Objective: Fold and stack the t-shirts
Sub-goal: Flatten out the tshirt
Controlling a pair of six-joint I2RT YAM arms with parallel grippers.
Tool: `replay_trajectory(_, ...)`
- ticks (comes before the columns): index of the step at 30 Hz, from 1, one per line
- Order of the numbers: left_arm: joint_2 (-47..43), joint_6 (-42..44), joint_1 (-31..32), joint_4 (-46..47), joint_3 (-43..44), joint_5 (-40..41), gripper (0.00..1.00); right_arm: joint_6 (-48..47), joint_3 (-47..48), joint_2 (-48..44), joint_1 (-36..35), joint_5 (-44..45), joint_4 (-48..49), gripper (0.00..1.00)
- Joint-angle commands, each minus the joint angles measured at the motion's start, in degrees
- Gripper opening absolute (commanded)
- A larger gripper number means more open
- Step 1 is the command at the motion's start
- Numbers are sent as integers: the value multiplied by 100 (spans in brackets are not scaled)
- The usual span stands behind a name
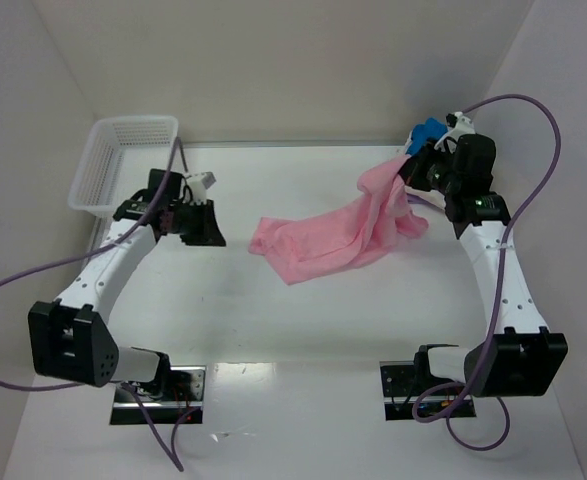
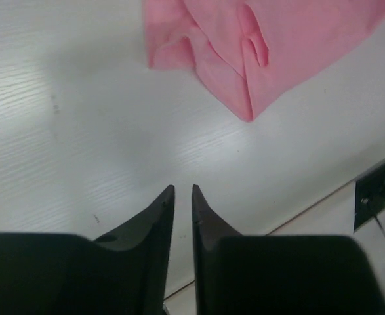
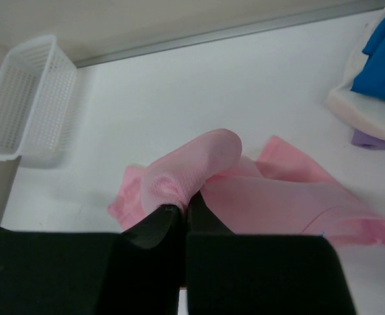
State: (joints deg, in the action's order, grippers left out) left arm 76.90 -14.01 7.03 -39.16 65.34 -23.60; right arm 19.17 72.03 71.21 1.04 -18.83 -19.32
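Note:
The light pink t-shirt [image 1: 333, 235] lies crumpled across the middle of the table, its right end lifted. My right gripper [image 1: 410, 170] is shut on a fold of that end, and the cloth bulges out above the fingertips in the right wrist view [image 3: 185, 207]. The bright blue t-shirt [image 1: 428, 130] sits at the far right behind the gripper, on top of the white t-shirt [image 3: 363, 111]. My left gripper [image 1: 208, 225] hovers over bare table left of the pink shirt [image 2: 244, 52]. Its jaws stand nearly together with nothing between them [image 2: 182, 190].
A white plastic mesh basket [image 1: 123, 150] stands at the far left corner, also seen in the right wrist view [image 3: 28, 98]. White walls close in the table at the back and sides. Purple cables hang from both arms.

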Motion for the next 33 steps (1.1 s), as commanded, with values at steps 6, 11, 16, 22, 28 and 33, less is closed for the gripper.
replay_trajectory(6, 1321, -340, 2007, 1117, 396, 143, 54, -194, -251, 139, 46, 87, 323, 0)
replay_trajectory(11, 2118, -625, 2276, 1764, 668, 505, 60, -194, -251, 249, 46, 138, 323, 0)
replay_trajectory(16, 2600, -753, 2393, 2354, 892, 562, 61, -247, -251, 347, 46, 143, 323, 0)
replay_trajectory(22, 3368, -691, 2777, 2413, 1540, 1085, 62, -247, -251, 429, 46, 195, 323, 0)
replay_trajectory(28, 3595, -691, 2830, 2388, 1534, 1405, 62, -300, -251, 482, 46, 248, 323, 0)
replay_trajectory(33, 3595, -691, 2944, 2335, 1481, 1622, 62, -300, -251, 482, 46, 248, 323, 0)
